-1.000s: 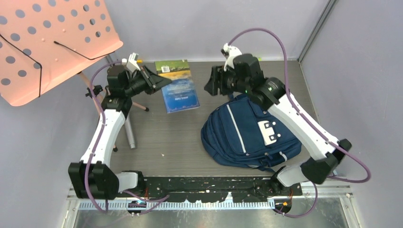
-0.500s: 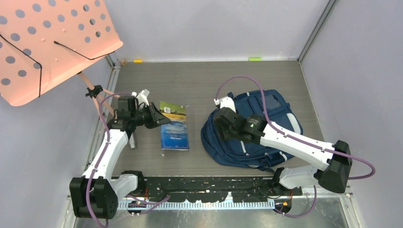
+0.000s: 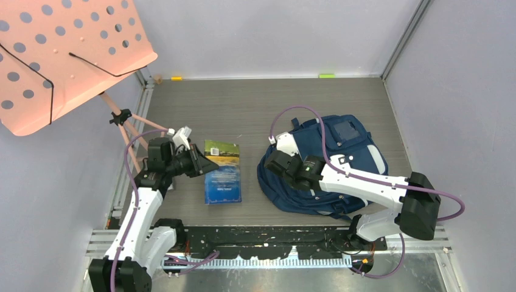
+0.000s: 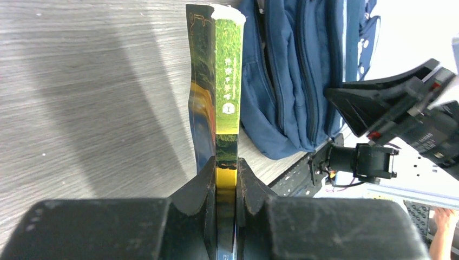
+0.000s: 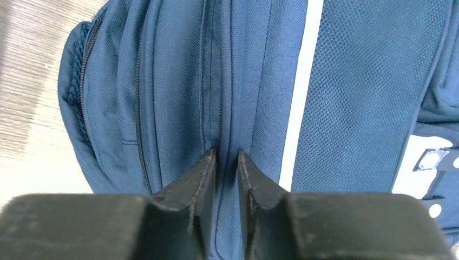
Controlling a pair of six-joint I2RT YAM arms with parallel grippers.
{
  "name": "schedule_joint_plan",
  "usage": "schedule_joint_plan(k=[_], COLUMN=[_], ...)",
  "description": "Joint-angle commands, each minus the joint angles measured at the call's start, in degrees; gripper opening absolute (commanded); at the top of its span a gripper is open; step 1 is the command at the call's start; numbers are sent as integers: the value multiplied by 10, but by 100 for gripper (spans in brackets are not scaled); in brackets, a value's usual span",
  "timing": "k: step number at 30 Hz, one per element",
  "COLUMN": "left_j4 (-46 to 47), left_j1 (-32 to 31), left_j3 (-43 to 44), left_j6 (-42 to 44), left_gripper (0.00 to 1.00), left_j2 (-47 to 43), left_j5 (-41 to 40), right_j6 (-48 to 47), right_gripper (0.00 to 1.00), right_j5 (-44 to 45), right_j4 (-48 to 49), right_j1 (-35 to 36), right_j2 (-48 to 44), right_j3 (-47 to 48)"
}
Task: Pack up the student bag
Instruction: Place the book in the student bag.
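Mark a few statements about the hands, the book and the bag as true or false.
1. The left hand grips the book. True.
2. The book is inside the bag. False: it is outside, beside the bag.
3. The right hand is on the bag. True.
4. The bag is red. False: it is navy blue with a white stripe.
5. The stand is at the right arm's side. False: it is at the left arm's side.

You can't read the book [image 3: 223,173] title (print too small); your right arm [image 3: 365,184] hides part of the backpack [image 3: 359,149]; music stand [image 3: 61,55] cropped.
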Motion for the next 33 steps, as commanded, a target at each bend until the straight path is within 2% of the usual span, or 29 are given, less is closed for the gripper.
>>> schedule_joint_plan(k=[1,2,4,8,11,15,19,24,26,28,33], left_j4=[23,22,15,-3,-3,13,84,174,216,276,346], left_j1=[-1,-2,-1,-2,-3,-13,-67,-213,-251,-275,-303], left_j3=[-16,-23,-37,-49,-48,-35,-31,9,24,28,41], left_j6=[-36,-42,-56,-90,-120,-143,-179,-207,-226,-246,-261], left_gripper=[0,0,0,0,0,0,0,0,0,0,0], left_j2=[-56,-70,-96,-137,-156,-147,-87,-9,10,30,110], left_j5=[64,68,78,106,120,110,91,-2,-31,-54,-66], right_j6=[1,0,-2,-17,-38,-52,-67,-72,-71,-72,-68], right_gripper=[18,6,1,1,1,1,1,1,1,1,1], right_j5=[78,84,85,89,82,73,74,71,72,72,60], right_j4=[26,29,25,23,31,46,73,76,80,81,94], right_j1=[-2,-2,-2,-2,-3,-4,-5,-7,-6,-6,-7], right_j2=[18,20,15,-48,-141,-235,-291,-293,-290,-286,-292], right_j3=[-26,-27,-24,-20,-11,13,30,58,56,53,41])
